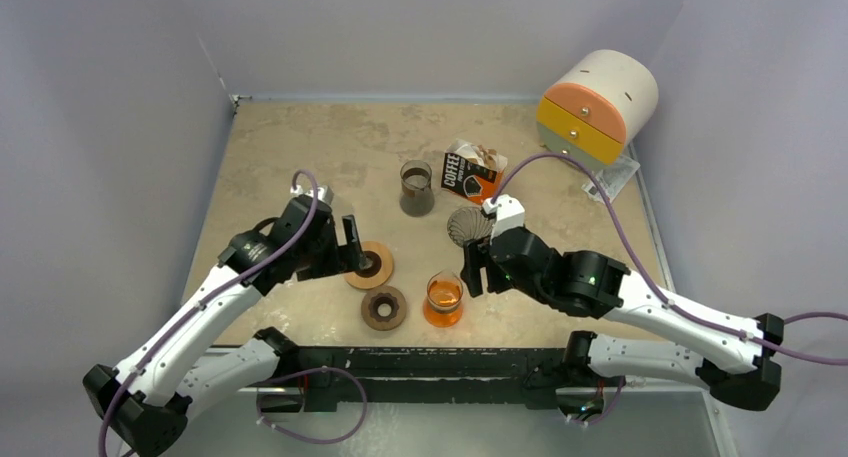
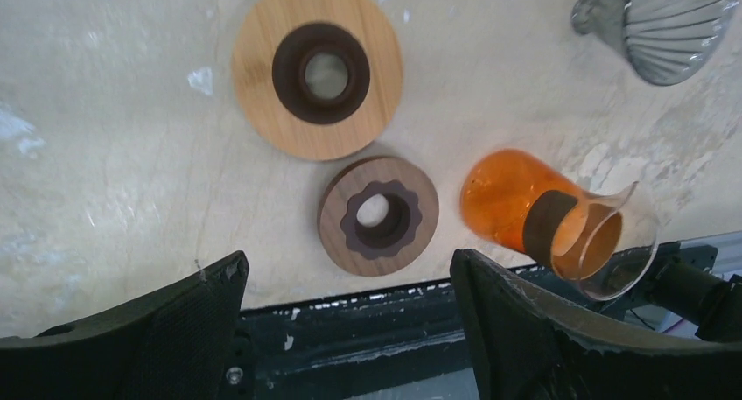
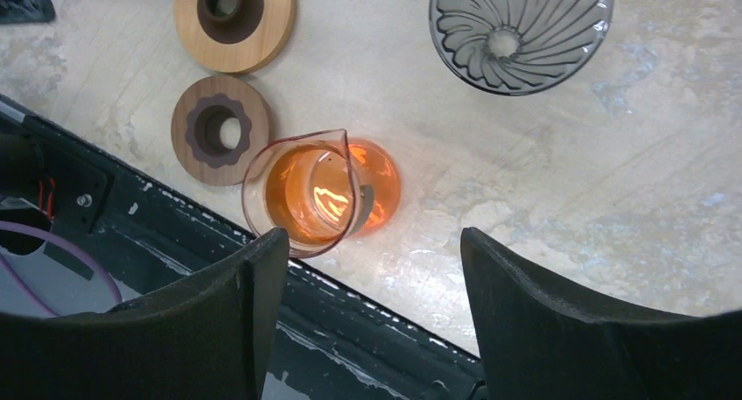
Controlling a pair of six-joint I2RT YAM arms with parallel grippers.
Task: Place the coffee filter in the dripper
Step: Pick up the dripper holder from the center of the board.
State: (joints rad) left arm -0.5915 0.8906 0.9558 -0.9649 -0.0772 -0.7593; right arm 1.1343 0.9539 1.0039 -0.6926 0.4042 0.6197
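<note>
Coffee filter pack (image 1: 470, 173): lying near bench (image 1: 300, 147) far edge, just behind glass dripper (image 1: 470, 225). Paper probably behaving light, limp, tearable; suggesting pinching an edge. Left end effector (image 2: 348, 256), right end effector (image 3: 374, 238): gaping, empty.

My top camera looks down from high behind; both wrist cameras face downward, close in, sharing dripper (image 3: 521, 28) and carafe (image 3: 319, 194).

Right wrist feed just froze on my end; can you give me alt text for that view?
The right gripper hangs open above an upright orange glass carafe. A ribbed glass dripper with no filter in it sits at the frame's upper right; a dark wooden ring and a lighter wooden ring lie at upper left.
</note>
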